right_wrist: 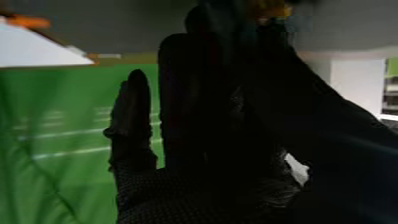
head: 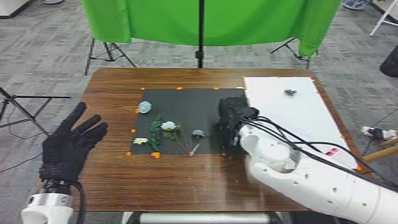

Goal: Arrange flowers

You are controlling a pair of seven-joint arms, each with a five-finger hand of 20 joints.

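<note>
My left hand (head: 71,145) is open at the table's left edge, beside the black mat. My right hand (head: 233,117) is over the mat's right part; in the right wrist view this hand (right_wrist: 200,125) is open, its visible fingers fairly straight and its inner side dark. On the mat lie a pale blue flower (head: 144,107), a white flower (head: 169,126), a grey-blue flower (head: 198,133), a small cream flower (head: 140,141) and a green leafy stem (head: 155,132). Another small grey-blue flower (head: 290,92) rests on the white sheet. Whatever is beneath my right hand is hidden.
The black mat (head: 191,95) and the white sheet (head: 271,107) lie side by side on the brown table (head: 160,185), with orange tape around them. My right arm crosses the sheet's lower part. A green cloth (head: 258,25) hangs on a stand behind the table.
</note>
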